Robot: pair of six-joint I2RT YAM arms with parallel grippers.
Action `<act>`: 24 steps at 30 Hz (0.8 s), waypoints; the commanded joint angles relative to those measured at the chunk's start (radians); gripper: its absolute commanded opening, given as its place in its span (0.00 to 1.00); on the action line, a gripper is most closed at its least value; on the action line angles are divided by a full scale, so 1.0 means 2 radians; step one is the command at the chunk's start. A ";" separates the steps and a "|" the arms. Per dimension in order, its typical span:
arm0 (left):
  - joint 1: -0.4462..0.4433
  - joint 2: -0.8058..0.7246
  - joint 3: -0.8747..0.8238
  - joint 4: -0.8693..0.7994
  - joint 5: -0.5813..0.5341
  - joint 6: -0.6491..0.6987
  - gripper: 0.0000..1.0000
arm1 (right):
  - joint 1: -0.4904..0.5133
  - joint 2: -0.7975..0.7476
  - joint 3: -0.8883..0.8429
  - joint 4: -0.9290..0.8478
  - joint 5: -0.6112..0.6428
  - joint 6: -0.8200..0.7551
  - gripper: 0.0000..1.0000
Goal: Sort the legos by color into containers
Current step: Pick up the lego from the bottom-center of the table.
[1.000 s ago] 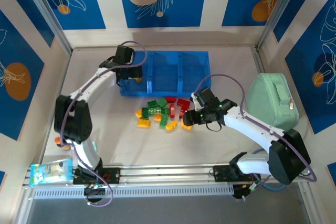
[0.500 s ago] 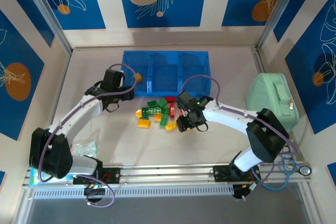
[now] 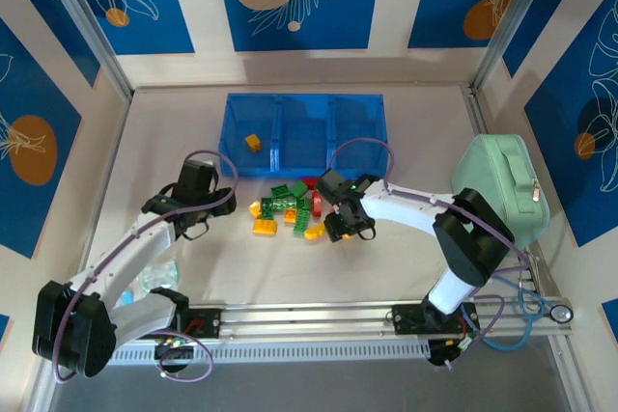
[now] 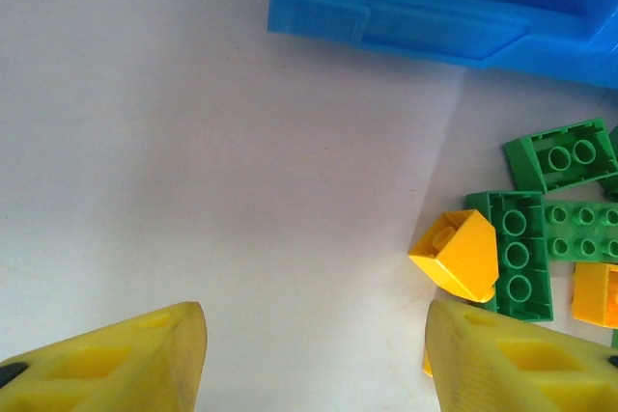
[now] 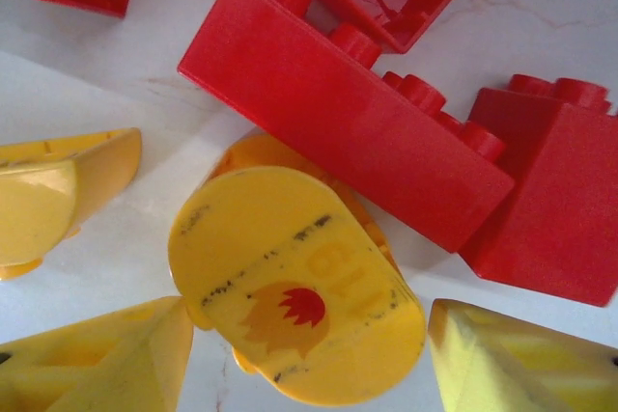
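The legos (image 3: 290, 209) lie in a loose red, green and yellow-orange pile in front of the blue tray (image 3: 357, 103) of three containers. One orange brick (image 3: 253, 142) rests in the left compartment. My left gripper (image 3: 205, 198) (image 4: 314, 335) hangs open over bare table left of the pile, close to a yellow brick (image 4: 459, 253) and green bricks (image 4: 517, 253). My right gripper (image 3: 340, 222) (image 5: 309, 325) is open at the pile's right end. Its fingers stand either side of a rounded yellow piece (image 5: 290, 277) with a flame print, thin gaps showing. Red bricks (image 5: 348, 123) lie just beyond.
A mint-green zippered case (image 3: 502, 185) stands at the right edge of the table. A small snack packet (image 3: 154, 277) lies under the left arm near its base. The tray's near wall (image 4: 425, 16) is just beyond the left gripper.
The left arm has pulled back from the tray's left compartment toward the near left, leaving the orange brick there. The right gripper has come down onto the pile's right end.
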 commanded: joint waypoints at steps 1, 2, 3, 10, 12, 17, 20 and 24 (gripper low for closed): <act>-0.003 0.002 -0.004 0.005 0.000 -0.010 0.62 | 0.002 0.010 0.011 0.007 -0.014 0.012 0.64; -0.003 0.003 -0.004 0.006 0.000 -0.010 0.62 | 0.002 0.011 0.009 0.010 -0.015 0.013 0.64; -0.003 0.004 -0.003 0.006 -0.002 -0.009 0.62 | 0.002 0.013 0.008 0.013 -0.014 0.015 0.63; -0.002 0.006 -0.001 0.007 -0.011 0.002 0.61 | 0.003 0.014 0.010 0.009 -0.012 0.015 0.52; -0.002 0.008 -0.004 0.010 -0.011 0.003 0.61 | 0.004 0.010 0.010 0.005 -0.008 0.017 0.47; -0.003 0.004 -0.022 0.012 -0.015 0.003 0.60 | 0.013 -0.010 0.019 -0.016 -0.003 0.022 0.37; -0.003 -0.005 -0.034 0.013 -0.013 0.001 0.60 | 0.020 -0.028 0.038 -0.035 -0.001 0.022 0.37; -0.004 -0.020 -0.046 0.011 -0.009 -0.004 0.59 | 0.029 -0.037 0.086 -0.055 -0.002 0.018 0.37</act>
